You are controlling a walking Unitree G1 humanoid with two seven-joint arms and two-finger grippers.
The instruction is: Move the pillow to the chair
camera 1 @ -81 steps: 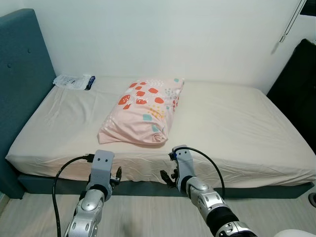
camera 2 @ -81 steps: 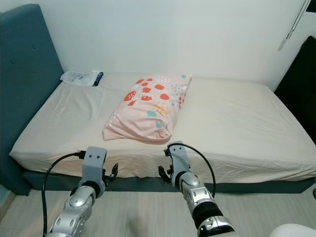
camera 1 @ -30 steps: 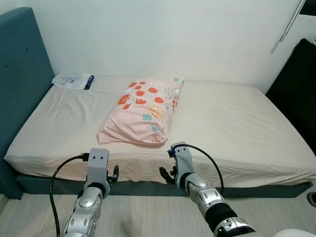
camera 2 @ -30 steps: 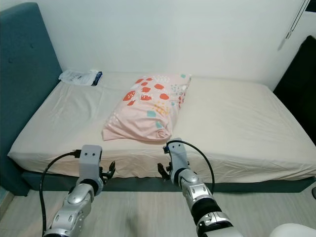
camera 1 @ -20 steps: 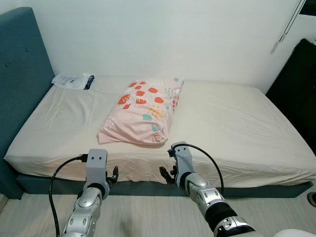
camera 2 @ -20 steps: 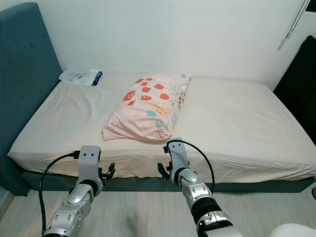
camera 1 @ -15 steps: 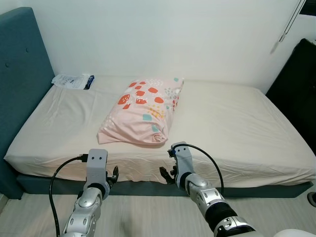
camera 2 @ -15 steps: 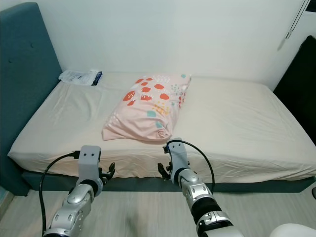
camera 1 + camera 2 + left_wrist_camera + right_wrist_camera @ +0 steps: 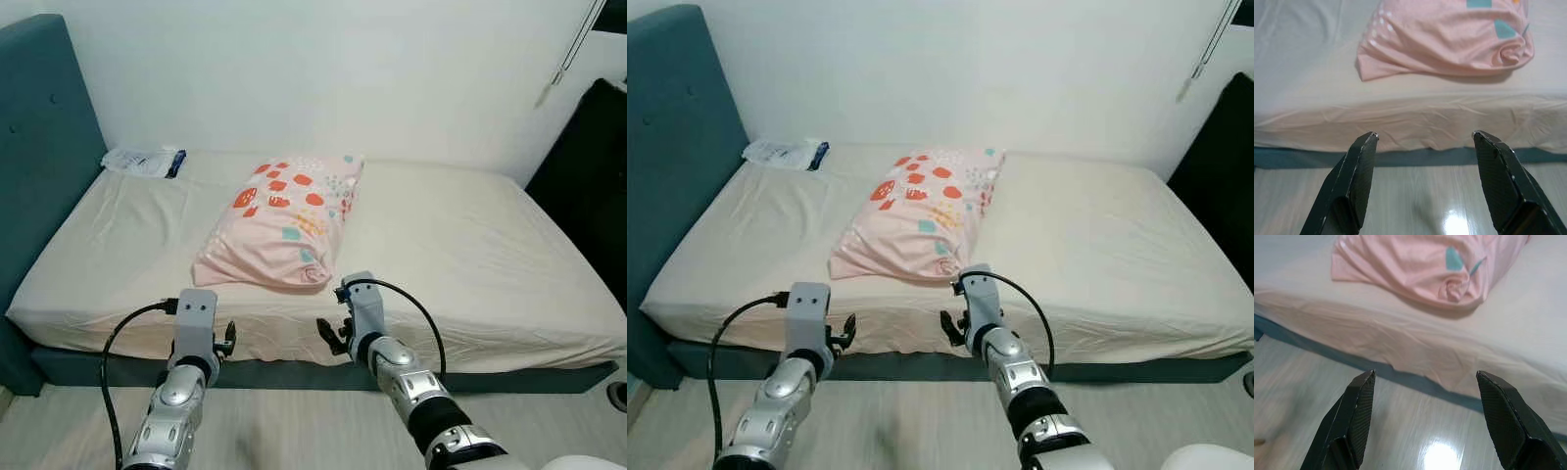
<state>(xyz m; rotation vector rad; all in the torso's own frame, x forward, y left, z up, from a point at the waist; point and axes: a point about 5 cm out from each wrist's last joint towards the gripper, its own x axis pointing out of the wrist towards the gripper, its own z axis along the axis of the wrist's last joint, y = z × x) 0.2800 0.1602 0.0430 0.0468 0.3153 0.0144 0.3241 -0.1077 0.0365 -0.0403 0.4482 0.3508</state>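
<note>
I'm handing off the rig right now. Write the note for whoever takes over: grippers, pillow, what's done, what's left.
Left gripper: jaws open, empty, low at the near edge of the bed.
Right gripper: jaws open, empty, also at the bed's near edge, just short of the pillow.
Pillow: lying on the bed, ungrasped.
Done: robot is standing at the bed, facing the pillow.
Left: grasp the pillow, lift it, carry it to the chair.

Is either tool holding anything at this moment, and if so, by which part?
Nothing is held. The left tool and right tool are both open, short of the bed's near edge, while the pillow lies untouched on the sheet.
</note>
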